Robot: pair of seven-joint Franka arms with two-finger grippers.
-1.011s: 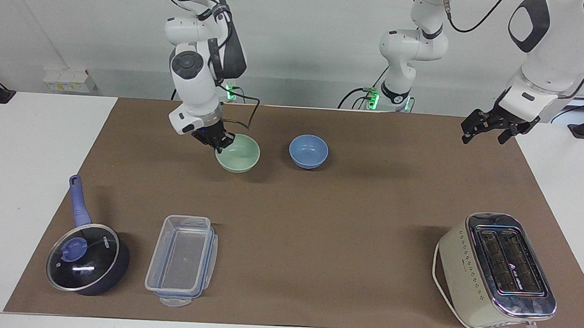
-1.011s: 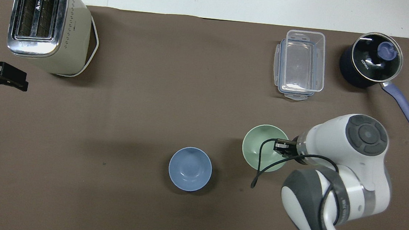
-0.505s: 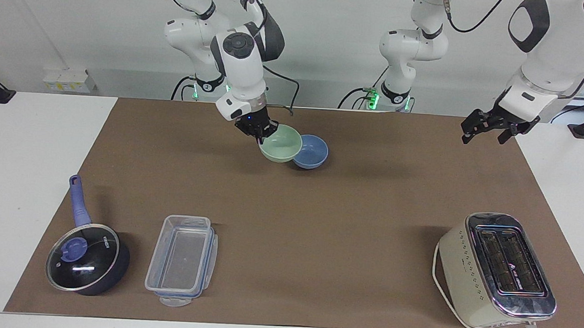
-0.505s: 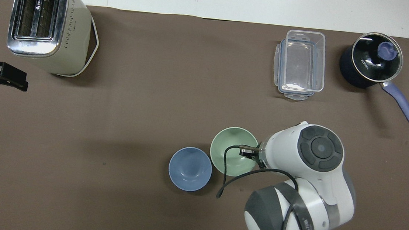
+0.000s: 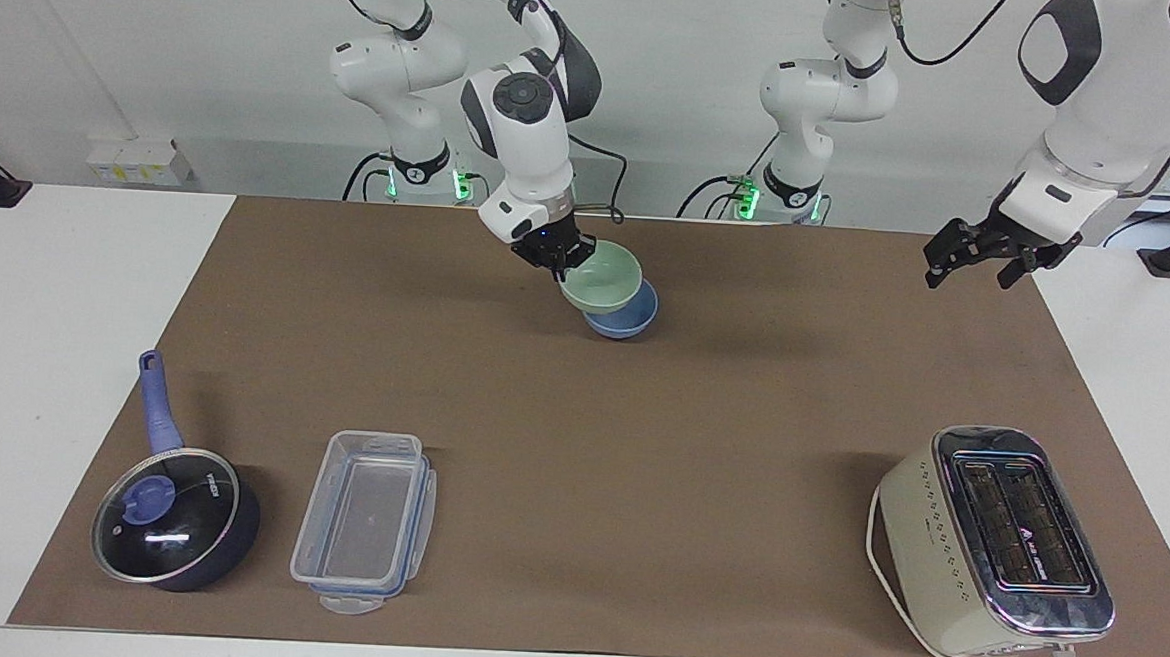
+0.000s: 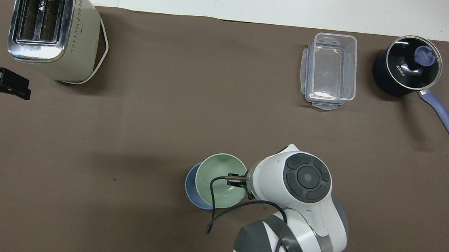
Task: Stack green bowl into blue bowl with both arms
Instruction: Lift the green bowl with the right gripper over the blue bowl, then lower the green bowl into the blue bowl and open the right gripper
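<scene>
My right gripper [image 5: 556,256] is shut on the rim of the pale mint-green bowl [image 5: 603,277] and holds it in the air over the periwinkle-blue bowl [image 5: 627,321], which stands on the brown mat. In the overhead view the green bowl [image 6: 219,179] covers most of the blue bowl [image 6: 192,183], and the right gripper [image 6: 235,180] grips the green rim. My left gripper [image 5: 977,257] waits in the air over the mat's edge at the left arm's end; it also shows in the overhead view [image 6: 8,85].
A cream toaster [image 5: 996,545] stands far from the robots toward the left arm's end. A clear plastic container [image 5: 365,520] and a dark saucepan with a blue handle [image 5: 170,507] stand far from the robots toward the right arm's end.
My right gripper has lifted the green bowl off the mat and carried it toward the left arm's end, until it is over the blue bowl. The left arm has not moved.
</scene>
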